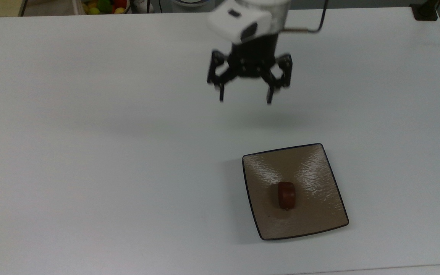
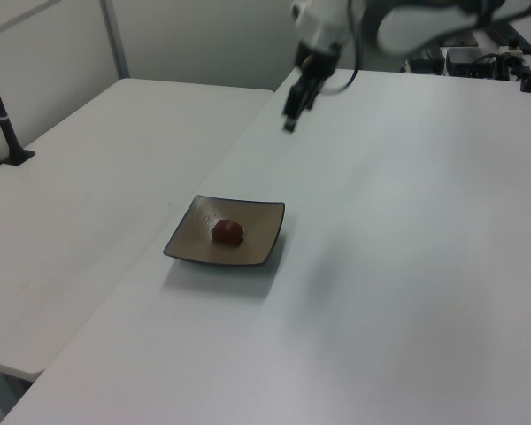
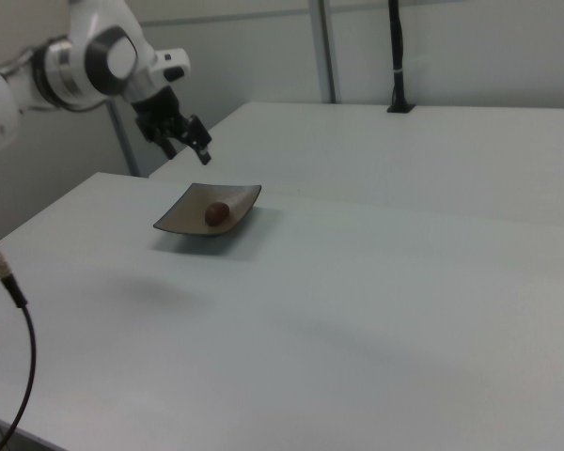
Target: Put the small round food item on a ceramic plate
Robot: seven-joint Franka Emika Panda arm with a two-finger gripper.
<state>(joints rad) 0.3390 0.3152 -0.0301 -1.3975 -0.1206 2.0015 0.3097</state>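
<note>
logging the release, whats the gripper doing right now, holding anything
Black two-finger gripper: open, holding nothing, raised above the white table; the small dark reddish-brown food item lies on the glossy tan square plate.

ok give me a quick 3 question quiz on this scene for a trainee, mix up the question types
1. True or false: the small round food item lies on the ceramic plate.
2. The gripper is: A) shut on the food item, B) open, empty, up off the white table, C) resting on the plate.
3. Fill in: in the top view, the gripper is nearer the ____ edge of the picture than the plate is.

Key
1. True
2. B
3. top
</note>
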